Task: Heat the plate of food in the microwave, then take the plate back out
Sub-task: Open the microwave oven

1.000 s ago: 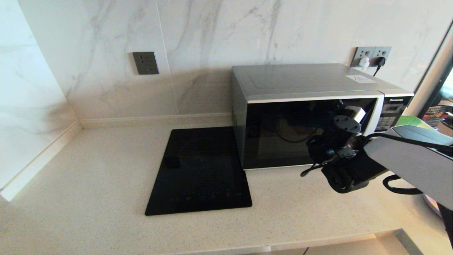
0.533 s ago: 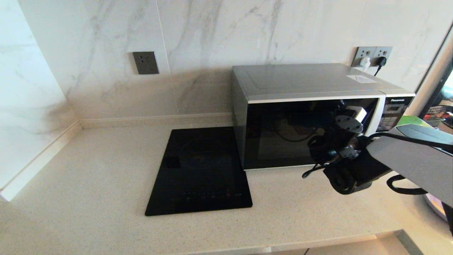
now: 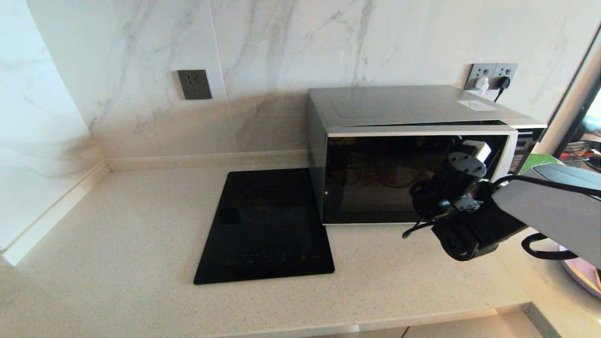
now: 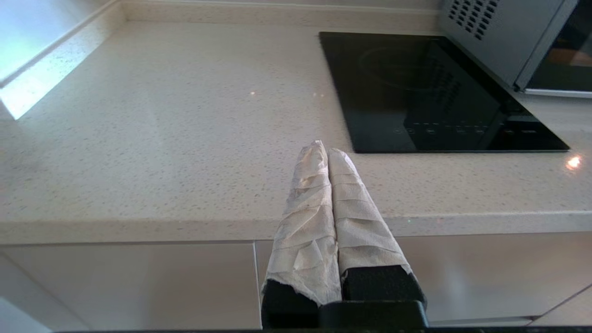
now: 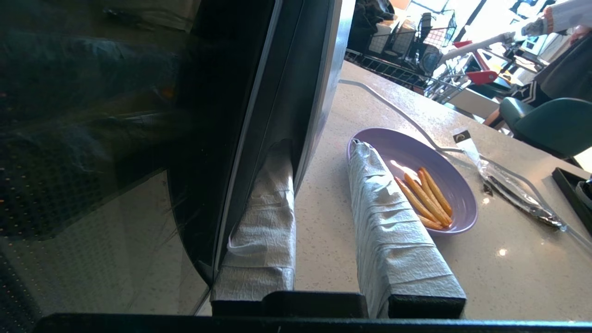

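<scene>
The silver-grey microwave (image 3: 404,108) stands at the back right of the counter, its dark glass door (image 3: 385,178) slightly ajar on the handle side. My right gripper (image 3: 469,157) is open at that side. In the right wrist view my right gripper (image 5: 319,148) has one wrapped finger (image 5: 266,217) tucked behind the silver handle (image 5: 323,83), the other finger (image 5: 393,231) free over the counter. The lilac plate (image 5: 407,157) with golden fries (image 5: 428,196) sits on the counter right of the microwave, its edge at the frame's corner (image 3: 582,281). My left gripper (image 4: 322,148) is shut and empty, parked at the counter's front edge.
A flat black cooktop (image 3: 267,225) lies left of the microwave. A green tray (image 3: 540,162) peeks out behind my right arm. A plastic-wrapped item (image 5: 513,189) and a white cable (image 5: 393,108) lie beyond the plate. The right-hand wall sockets (image 3: 490,72) carry plugs.
The microwave door has swung out a little, and a gap now shows along its top edge. My right gripper has drawn back slightly with it.
</scene>
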Available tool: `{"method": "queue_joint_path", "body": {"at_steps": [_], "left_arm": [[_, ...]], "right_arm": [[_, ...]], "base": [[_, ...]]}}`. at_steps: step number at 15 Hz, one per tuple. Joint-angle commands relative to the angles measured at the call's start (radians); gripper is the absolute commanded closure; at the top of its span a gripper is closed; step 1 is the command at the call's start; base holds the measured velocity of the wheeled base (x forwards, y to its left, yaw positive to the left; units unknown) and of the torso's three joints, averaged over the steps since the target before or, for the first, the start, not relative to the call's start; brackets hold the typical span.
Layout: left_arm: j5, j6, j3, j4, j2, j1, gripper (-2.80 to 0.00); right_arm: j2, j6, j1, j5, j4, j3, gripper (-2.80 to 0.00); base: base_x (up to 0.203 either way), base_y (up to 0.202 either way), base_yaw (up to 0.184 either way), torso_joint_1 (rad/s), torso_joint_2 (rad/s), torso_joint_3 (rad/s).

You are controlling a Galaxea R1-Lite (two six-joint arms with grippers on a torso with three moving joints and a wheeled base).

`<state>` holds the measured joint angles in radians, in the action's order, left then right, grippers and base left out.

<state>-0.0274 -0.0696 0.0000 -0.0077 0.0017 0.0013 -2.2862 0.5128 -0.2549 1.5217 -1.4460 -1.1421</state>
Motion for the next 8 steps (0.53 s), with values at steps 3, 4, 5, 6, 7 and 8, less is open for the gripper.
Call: {"method": "queue_joint_path", "body": {"at_steps": [3,4,5,6,7,8], "left_arm": [[-0.001,-0.001,0.000,0.000,0.000,0.000,0.00],[-0.002,-0.001,0.000,0.000,0.000,0.000,0.00],[-0.002,-0.001,0.000,0.000,0.000,0.000,0.00],[-0.002,-0.001,0.000,0.000,0.000,0.000,0.00],[0.000,-0.001,0.000,0.000,0.000,0.000,0.00],[-0.002,-0.001,0.000,0.000,0.000,0.000,0.00]], "right_arm": [[0.002,0.003,-0.010,0.008,-0.008,-0.001,0.00],[0.004,0.003,-0.015,0.008,-0.008,-0.001,0.00],[0.004,0.003,-0.027,0.008,-0.008,0.000,0.00],[0.004,0.003,-0.036,0.008,-0.010,0.001,0.00],[0.004,0.003,-0.049,0.008,-0.014,0.002,0.00],[0.002,0.003,-0.058,0.008,-0.024,0.001,0.00]], "base": [[0.000,0.000,0.000,0.000,0.00,0.000],[0.000,0.000,0.000,0.000,0.00,0.000],[0.000,0.000,0.000,0.000,0.00,0.000],[0.000,0.000,0.000,0.000,0.00,0.000],[0.000,0.000,0.000,0.000,0.00,0.000],[0.000,0.000,0.000,0.000,0.00,0.000]]}}
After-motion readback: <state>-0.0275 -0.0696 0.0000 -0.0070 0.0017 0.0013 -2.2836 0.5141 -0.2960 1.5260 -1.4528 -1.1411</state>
